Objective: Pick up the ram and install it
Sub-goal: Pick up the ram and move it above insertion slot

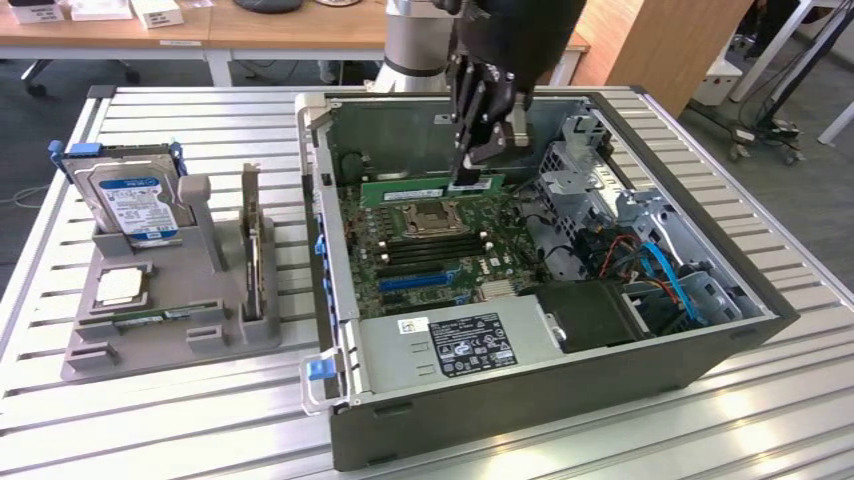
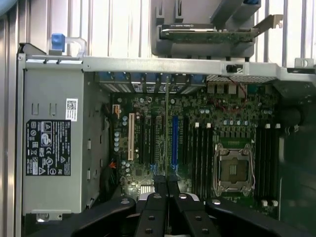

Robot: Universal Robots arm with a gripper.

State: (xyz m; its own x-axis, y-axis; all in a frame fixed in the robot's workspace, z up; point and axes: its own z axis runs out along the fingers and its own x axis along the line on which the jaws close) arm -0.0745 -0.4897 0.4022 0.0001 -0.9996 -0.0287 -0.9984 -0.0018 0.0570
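Jaws closed on the ram, edge-down over the motherboard, above the open case, upper centre of frame.

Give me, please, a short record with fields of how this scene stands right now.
end effector: shut on the ram, above the open case
ram: held edge-down over the motherboard, just past the CPU socket; not seated
case: on its side, cover off
holder: at the exterior view's left, beside the case
hard drive: standing in the holder
card: upright in the holder
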